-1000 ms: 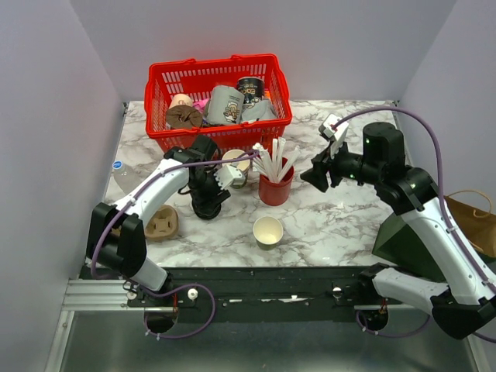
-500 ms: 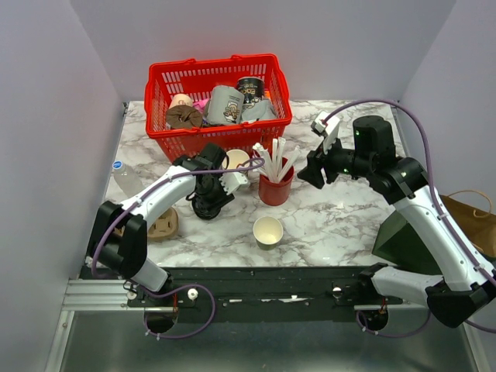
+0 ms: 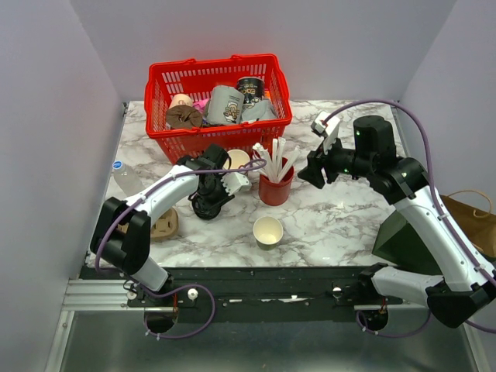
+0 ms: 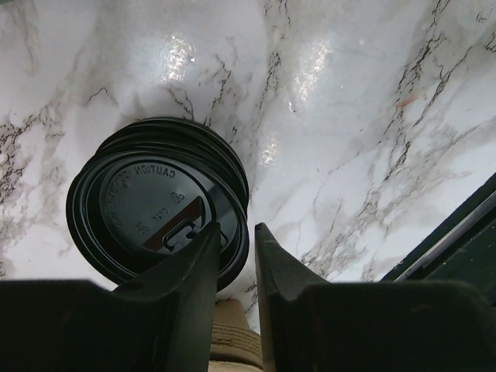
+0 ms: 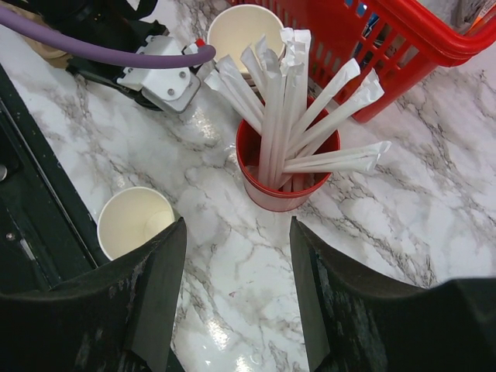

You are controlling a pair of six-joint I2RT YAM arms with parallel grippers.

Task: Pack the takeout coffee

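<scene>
The left tool (image 4: 235, 232) is narrowed astride the top black lid (image 4: 147, 201) at its rim, to lift one alone; a firm grip cannot be told. The olive-green cup (image 3: 268, 230) is seen lidless near the tabletop (image 3: 341, 217) front edge. The right tool (image 5: 236, 229) is held wide open, empty.

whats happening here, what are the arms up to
The left gripper is down at a stack of black lids, its jaws narrow astride the rim of the top lid; a firm pinch can't be confirmed. The right gripper hovers open facing a red cup of wrapped sticks. A paper cup stands lidless near the front edge.
</scene>
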